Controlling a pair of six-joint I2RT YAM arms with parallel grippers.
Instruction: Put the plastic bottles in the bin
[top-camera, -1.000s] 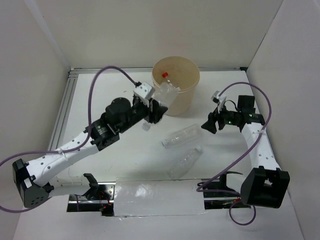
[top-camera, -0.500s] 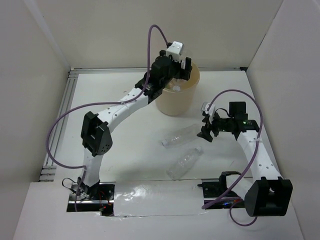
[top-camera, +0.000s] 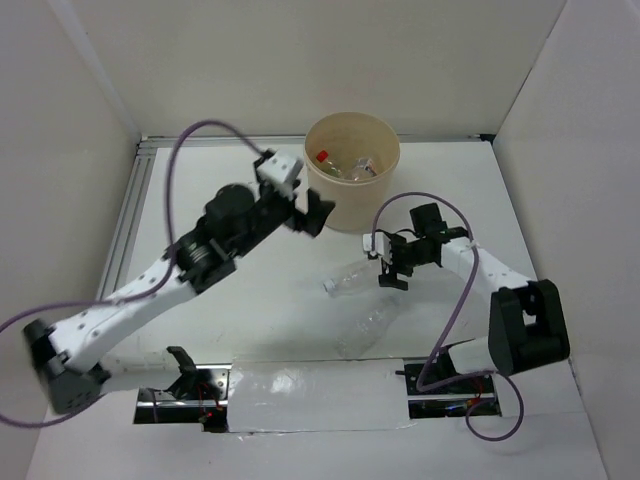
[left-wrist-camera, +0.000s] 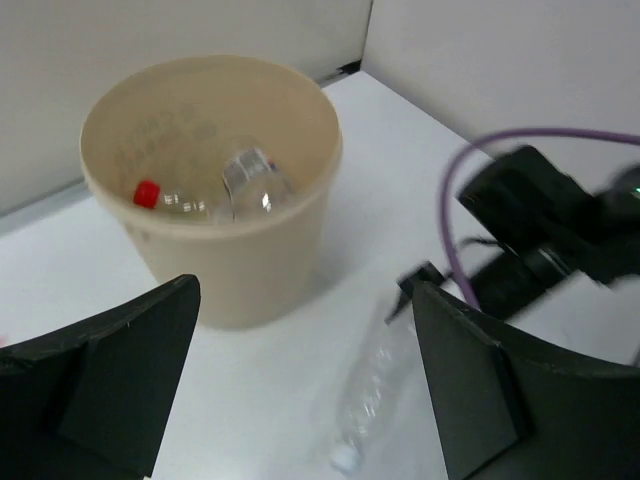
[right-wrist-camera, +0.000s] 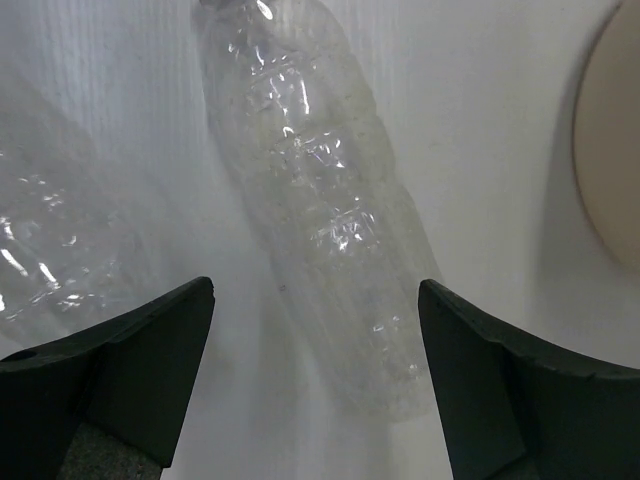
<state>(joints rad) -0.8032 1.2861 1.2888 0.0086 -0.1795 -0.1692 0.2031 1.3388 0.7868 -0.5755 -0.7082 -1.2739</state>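
The beige bin (top-camera: 360, 208) stands at the back centre, holding a red-capped bottle (top-camera: 322, 156) and clear bottles (top-camera: 361, 168). My left gripper (top-camera: 311, 215) hovers open and empty just left of the bin. In the left wrist view the bin (left-wrist-camera: 240, 270) lies ahead with its bottles (left-wrist-camera: 250, 185) inside. A clear bottle (top-camera: 352, 275) lies on the table, its white cap pointing left. My right gripper (top-camera: 389, 264) is open over its base end, and the wrist view shows that bottle (right-wrist-camera: 320, 210) between the spread fingers. A second clear bottle (top-camera: 365, 328) lies nearer.
White walls enclose the table on three sides. A metal rail (top-camera: 130, 215) runs along the left edge. Purple cables loop over both arms. In the right wrist view the second bottle (right-wrist-camera: 50, 250) lies close on the left and the bin's edge (right-wrist-camera: 612, 160) on the right.
My left gripper carried a bottle over the bin, opened, and has drawn back empty to the bin's left. My right gripper opened and moved left onto the lying bottle.
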